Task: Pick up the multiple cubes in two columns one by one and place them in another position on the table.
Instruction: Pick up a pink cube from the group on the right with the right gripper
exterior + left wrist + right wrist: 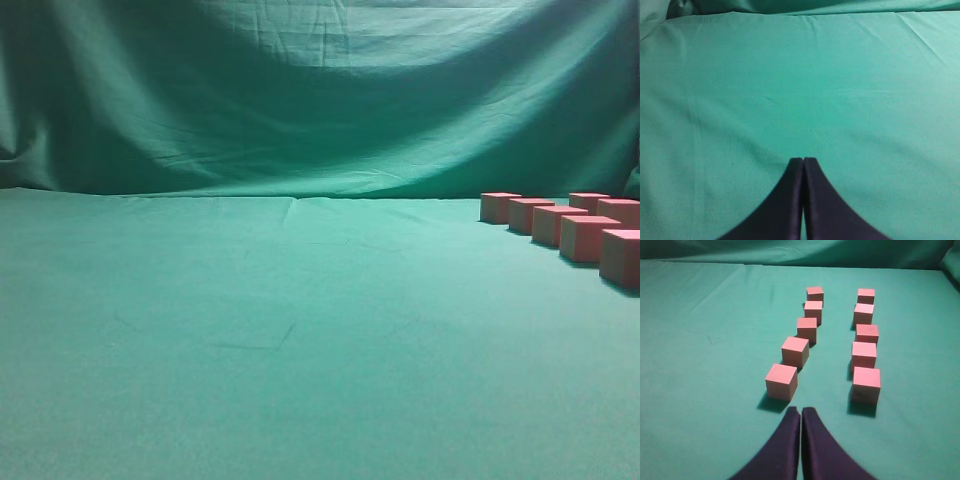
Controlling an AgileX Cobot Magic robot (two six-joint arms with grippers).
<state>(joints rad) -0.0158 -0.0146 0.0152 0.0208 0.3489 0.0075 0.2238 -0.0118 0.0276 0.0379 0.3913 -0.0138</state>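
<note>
In the right wrist view several pink cubes stand on the green table [705, 365] in two columns running away from me: a left column [806, 329] whose nearest cube [781, 381] lies just ahead and left of my fingertips, and a right column [864, 329] whose nearest cube [866, 384] is ahead to the right. My right gripper [801, 411] is shut and empty, pointing between the columns. In the exterior view the cubes [585, 237] sit at the far right edge; no gripper shows there. My left gripper [803, 161] is shut and empty over bare cloth [790, 90].
A draped green backdrop [320, 90] rises behind the table. The cloth is slightly wrinkled, with a fold near the table's back edge [290, 205]. The right column of cubes is partly cut off by the exterior view's right border.
</note>
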